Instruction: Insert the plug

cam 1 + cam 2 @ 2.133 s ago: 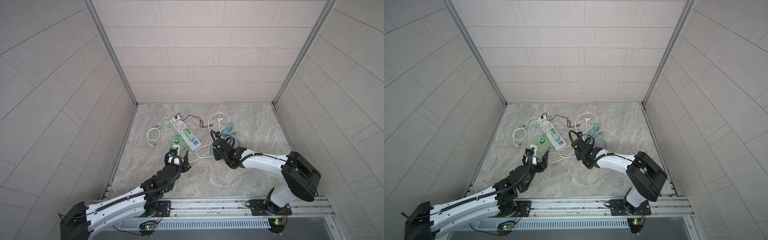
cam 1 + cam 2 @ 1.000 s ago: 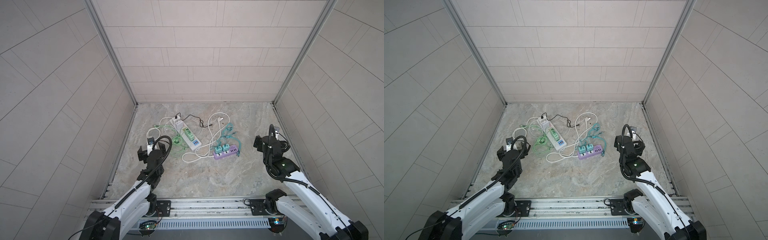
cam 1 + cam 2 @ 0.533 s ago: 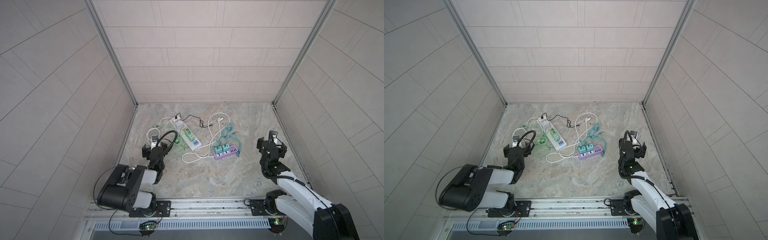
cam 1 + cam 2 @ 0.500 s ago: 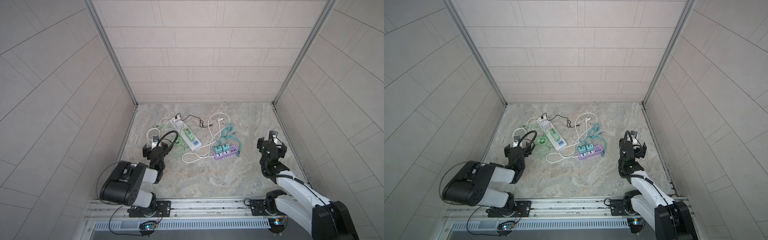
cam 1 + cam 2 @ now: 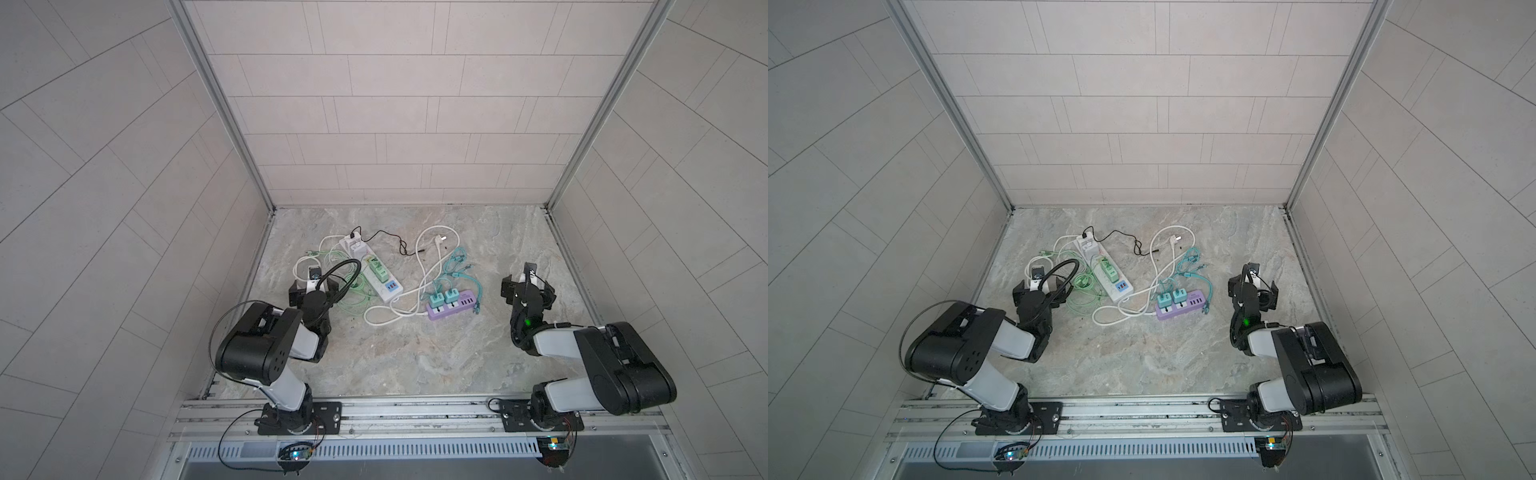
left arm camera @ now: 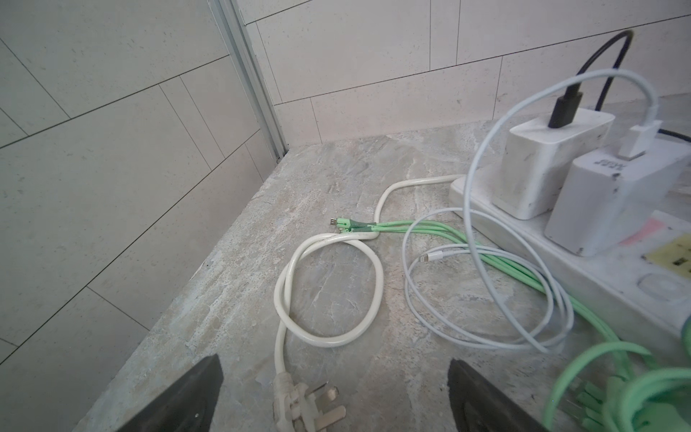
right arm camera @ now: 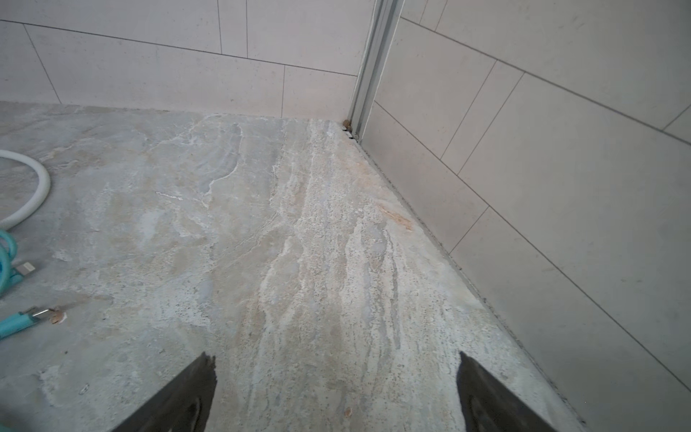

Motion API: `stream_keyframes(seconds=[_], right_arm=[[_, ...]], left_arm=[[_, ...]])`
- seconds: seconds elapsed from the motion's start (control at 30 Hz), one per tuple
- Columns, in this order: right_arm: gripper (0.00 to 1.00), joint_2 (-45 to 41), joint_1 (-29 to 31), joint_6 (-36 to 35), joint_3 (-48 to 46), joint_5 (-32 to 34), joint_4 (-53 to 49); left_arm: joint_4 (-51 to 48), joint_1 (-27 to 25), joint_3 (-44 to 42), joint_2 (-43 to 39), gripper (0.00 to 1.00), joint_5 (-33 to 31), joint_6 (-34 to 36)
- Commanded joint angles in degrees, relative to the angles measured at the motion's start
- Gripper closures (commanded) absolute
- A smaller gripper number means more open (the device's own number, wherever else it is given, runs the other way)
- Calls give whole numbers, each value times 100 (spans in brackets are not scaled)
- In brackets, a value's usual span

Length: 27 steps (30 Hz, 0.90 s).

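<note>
Scene in both top views: caught left end effector (image 5: 313,289) and right end effector (image 5: 527,287) spread open at opposite table (image 5: 415,353) sides; teal plugs (image 5: 444,297) seated in purple power strip (image 5: 455,311) between. Left wrist: framed loose white plug (image 6: 306,407) near parted fingers (image 6: 179,404). Right wrist: framed marbled table.

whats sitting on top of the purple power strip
Two teal chargers stand side by side on the purple power strip, toward one end. Teal cables trail off behind them. The sockets under the chargers are covered, so how deep they sit cannot be seen.
</note>
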Motion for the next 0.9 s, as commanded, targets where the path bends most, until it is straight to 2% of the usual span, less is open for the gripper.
stream_keyframes(seconds=[0.0,0.03,0.17,0.53,0.67,0.87], right_arm=[[1,741,3,-426,-61,-585,1575],[1,954,81,-577,-97,-538,1974],[1,894,285,-619,65,25,1571],[1,843,286,-598,158,32,1338],[1,837,283,-596,157,30,1321],[1,842,287,-593,154,35,1327]], left_arm=[[131,39,102,-15,0,-30,-51],[132,41,94,-16,0,-32,-55],[155,34,92,-14,0,-32,-46],[121,40,114,-14,0,-23,-50],[-401,138,279,-132,0,126,-160],[-372,159,273,-141,0,173,-143]])
